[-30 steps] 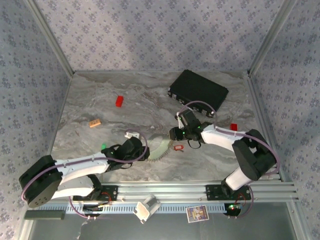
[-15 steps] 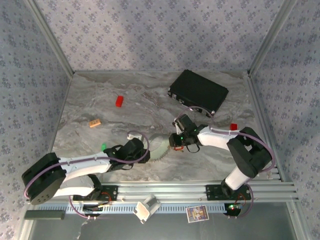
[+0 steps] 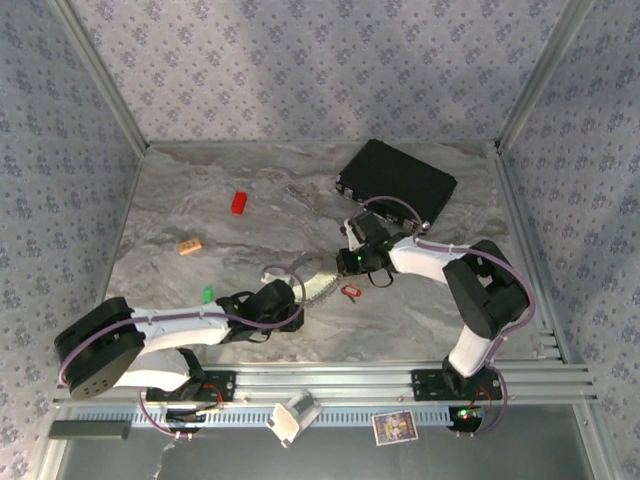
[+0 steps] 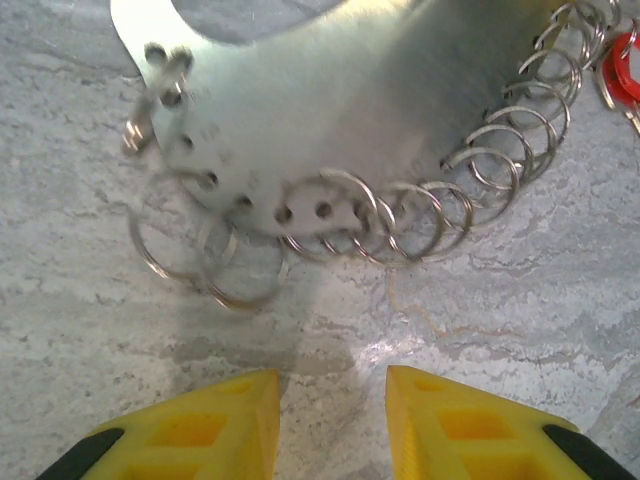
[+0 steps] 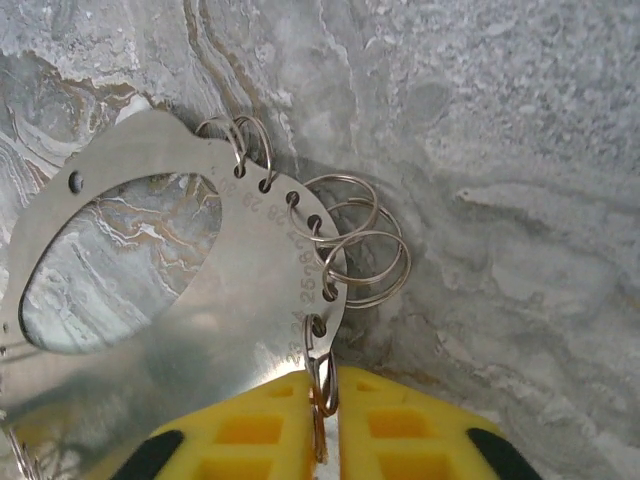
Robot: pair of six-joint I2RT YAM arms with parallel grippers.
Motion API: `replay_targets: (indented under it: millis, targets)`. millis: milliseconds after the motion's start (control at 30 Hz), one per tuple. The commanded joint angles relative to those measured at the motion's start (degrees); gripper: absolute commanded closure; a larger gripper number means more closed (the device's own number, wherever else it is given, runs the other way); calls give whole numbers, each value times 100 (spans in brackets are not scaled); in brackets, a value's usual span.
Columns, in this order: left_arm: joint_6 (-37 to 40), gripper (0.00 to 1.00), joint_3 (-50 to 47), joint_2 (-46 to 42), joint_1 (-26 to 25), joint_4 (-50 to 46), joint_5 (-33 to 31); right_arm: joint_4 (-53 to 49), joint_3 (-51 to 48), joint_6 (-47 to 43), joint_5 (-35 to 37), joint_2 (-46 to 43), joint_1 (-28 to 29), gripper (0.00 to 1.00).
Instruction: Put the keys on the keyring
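A flat silver plate (image 3: 318, 283) lies mid-table, with several wire keyrings (image 4: 400, 215) hung round its rim. My right gripper (image 3: 346, 264) is at the plate's right edge. Its yellow fingers (image 5: 260, 425) are shut on one keyring (image 5: 322, 372) threaded through a rim hole. My left gripper (image 3: 296, 301) is at the plate's near-left side, and its fingers (image 4: 215, 420) stand a little apart over bare table with nothing between them. The red key (image 3: 349, 291) lies just right of the plate, and shows too in the left wrist view (image 4: 625, 75). The green key (image 3: 207, 295) lies by the left arm.
A black case (image 3: 397, 180) lies at the back right. A red block (image 3: 239, 202) and a tan-orange block (image 3: 190, 245) sit on the left half of the table. Patterned walls close the table on three sides.
My right gripper has stayed at the plate's edge and shut on a ring. My left gripper has crept right toward the plate and narrowed.
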Motion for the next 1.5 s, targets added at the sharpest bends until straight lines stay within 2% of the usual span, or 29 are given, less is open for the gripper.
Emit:
replay_targets:
  millis: [0, 100, 233, 300, 400, 500, 633, 800, 933, 1200, 1467]
  targets:
    - [-48, 66, 110, 80, -83, -5, 87, -267, 125, -248, -51, -60, -65, 78]
    - [-58, 64, 68, -267, -83, -241, -282, -490, -42, -250, 133, -447, -70, 69]
    - [80, 56, 55, -978, -34, -718, -1003, -696, -347, -83, 205, -1004, 152, 66]
    - [277, 51, 59, -1231, 263, -861, -1058, -712, -465, 75, 216, -1128, 369, 66]
    - [688, 48, 64, -1402, 1089, -704, -573, -731, -535, 298, 435, -1241, 704, 65]
    - [1219, 43, 245, -1210, 1750, -509, 40, -620, -570, 515, 635, -1337, 830, 65]
    - [1670, 44, 585, -587, 2273, -413, 798, -246, -714, 902, 517, -1276, 899, 65]
    - [1680, 47, 752, -60, 2304, -102, 1157, 403, -934, 1345, 301, -1020, 968, 65]
    - [1622, 47, 719, 44, 2292, 37, 1121, 674, -944, 1680, 336, -798, 1032, 66]
    - [1616, 48, 675, 17, 2293, 31, 1077, 513, -964, 1934, 722, -701, 1091, 70]
    - [1576, 48, 683, 17, 2286, 60, 1078, 615, -966, 2107, 772, -573, 1162, 75]
